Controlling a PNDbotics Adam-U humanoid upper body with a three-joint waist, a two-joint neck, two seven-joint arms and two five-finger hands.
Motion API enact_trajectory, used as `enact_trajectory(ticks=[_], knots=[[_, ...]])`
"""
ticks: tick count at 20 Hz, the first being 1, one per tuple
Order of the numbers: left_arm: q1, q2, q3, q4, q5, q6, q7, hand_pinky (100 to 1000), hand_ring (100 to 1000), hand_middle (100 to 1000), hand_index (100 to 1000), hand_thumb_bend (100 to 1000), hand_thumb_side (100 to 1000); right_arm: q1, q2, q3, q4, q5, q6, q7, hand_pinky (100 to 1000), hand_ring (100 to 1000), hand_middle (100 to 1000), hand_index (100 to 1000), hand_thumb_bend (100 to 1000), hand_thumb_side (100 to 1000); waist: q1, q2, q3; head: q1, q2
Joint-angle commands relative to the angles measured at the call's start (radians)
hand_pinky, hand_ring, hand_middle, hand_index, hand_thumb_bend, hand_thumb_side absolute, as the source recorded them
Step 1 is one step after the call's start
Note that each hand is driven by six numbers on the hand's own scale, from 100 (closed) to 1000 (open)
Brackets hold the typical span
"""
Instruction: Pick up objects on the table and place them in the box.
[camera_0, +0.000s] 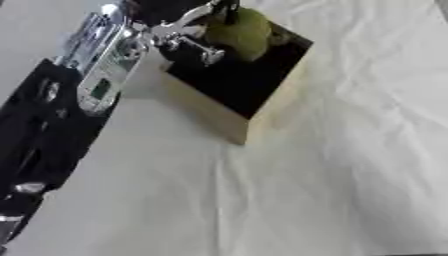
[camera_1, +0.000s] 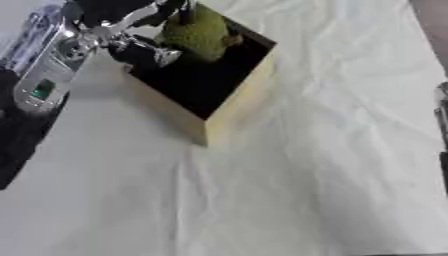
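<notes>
A tan box (camera_0: 273, 107) with a dark inside stands at the upper middle of the white cloth. A bumpy green object (camera_1: 198, 34) hangs over the box's far part, just above its opening. My left hand (camera_0: 185, 31) reaches in from the upper left, and its silver fingers curl round the green object from the left side. My left forearm (camera_0: 103, 60), silver with a small green light, lies along the box's left side. A thin dark and silver strip at the right edge is my right hand (camera_1: 443, 117); too little of it shows to make out more.
The wrinkled white cloth (camera_0: 289, 200) covers the table in front of and to the right of the box. The table's right edge runs diagonally, with dark floor (camera_0: 35, 130) beyond it.
</notes>
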Motion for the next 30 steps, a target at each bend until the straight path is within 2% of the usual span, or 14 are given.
enact_trajectory(ticks=[1,3,5,6,7,9,11,13,16,17,20,24,30], knots=[[-0.015,0.0,0.0,0.005,-0.007,0.001,-0.02,477,369,290,583,284,100,-0.01,-0.012,-0.004,-0.021,-0.005,-0.001,0.001,825,710,697,846,389,621,0.0,-0.027,-0.002,-0.002,0.001],[-0.012,-0.002,-0.002,0.01,-0.008,0.003,-0.029,533,428,360,654,324,100,-0.009,-0.012,-0.005,-0.021,-0.005,-0.001,0.0,825,710,696,846,389,621,0.001,-0.027,-0.002,-0.004,0.0],[-0.01,-0.003,-0.004,0.012,-0.01,0.0,-0.037,629,539,513,802,397,104,-0.007,-0.011,-0.005,-0.021,-0.004,-0.001,-0.001,825,710,696,845,390,621,0.001,-0.027,-0.003,-0.004,0.0],[-0.009,-0.003,-0.004,0.01,-0.011,-0.003,-0.039,692,640,653,904,450,179,-0.006,-0.012,-0.006,-0.021,-0.004,0.0,-0.001,825,710,696,845,390,620,0.001,-0.027,-0.003,-0.005,0.0],[-0.008,-0.002,-0.003,0.007,-0.014,-0.005,-0.038,711,682,702,929,470,210,-0.005,-0.012,-0.006,-0.021,-0.004,0.0,-0.002,825,709,696,845,390,620,0.001,-0.027,-0.002,-0.005,0.0],[-0.006,0.0,0.001,0.003,-0.023,-0.005,-0.033,737,729,744,946,522,281,-0.004,-0.012,-0.006,-0.021,-0.004,0.001,-0.002,825,710,696,845,390,621,0.001,-0.027,-0.002,-0.006,-0.001],[-0.004,0.001,0.002,0.003,-0.031,-0.005,-0.03,750,743,757,951,542,318,-0.005,-0.012,-0.006,-0.021,-0.004,0.0,-0.003,824,710,696,845,390,620,0.001,-0.027,-0.001,-0.005,0.0],[-0.002,0.001,0.004,0.002,-0.033,-0.005,-0.028,741,732,738,935,527,305,-0.005,-0.012,-0.006,-0.021,-0.004,0.0,-0.003,824,710,696,845,390,620,0.001,-0.028,-0.001,-0.005,0.0],[0.0,0.003,0.013,-0.009,-0.027,0.004,-0.01,724,710,702,918,486,279,-0.005,-0.011,-0.007,-0.021,-0.004,0.0,-0.003,824,710,696,845,390,620,0.0,-0.029,0.001,-0.004,0.0],[0.0,0.005,0.021,-0.021,-0.021,0.011,0.003,707,678,649,890,445,261,-0.005,-0.012,-0.007,-0.021,-0.004,0.0,-0.003,824,710,696,845,391,619,-0.001,-0.029,0.002,-0.004,0.0],[0.01,0.02,0.055,-0.084,-0.002,0.049,0.047,683,639,600,857,386,227,-0.004,-0.013,-0.008,-0.021,-0.003,0.0,-0.005,824,710,697,845,391,619,-0.001,-0.032,0.006,-0.005,0.0],[0.055,0.086,0.114,-0.238,0.065,0.117,0.12,659,592,540,799,342,182,-0.003,-0.02,-0.014,-0.021,0.001,-0.003,-0.01,823,710,697,845,391,617,0.003,-0.034,0.014,-0.015,-0.001],[0.192,0.247,0.203,-0.447,0.175,0.208,0.256,640,563,510,758,319,142,0.001,-0.028,-0.023,-0.021,0.008,-0.005,-0.023,823,709,696,844,392,616,0.006,-0.034,0.027,-0.041,-0.005]])
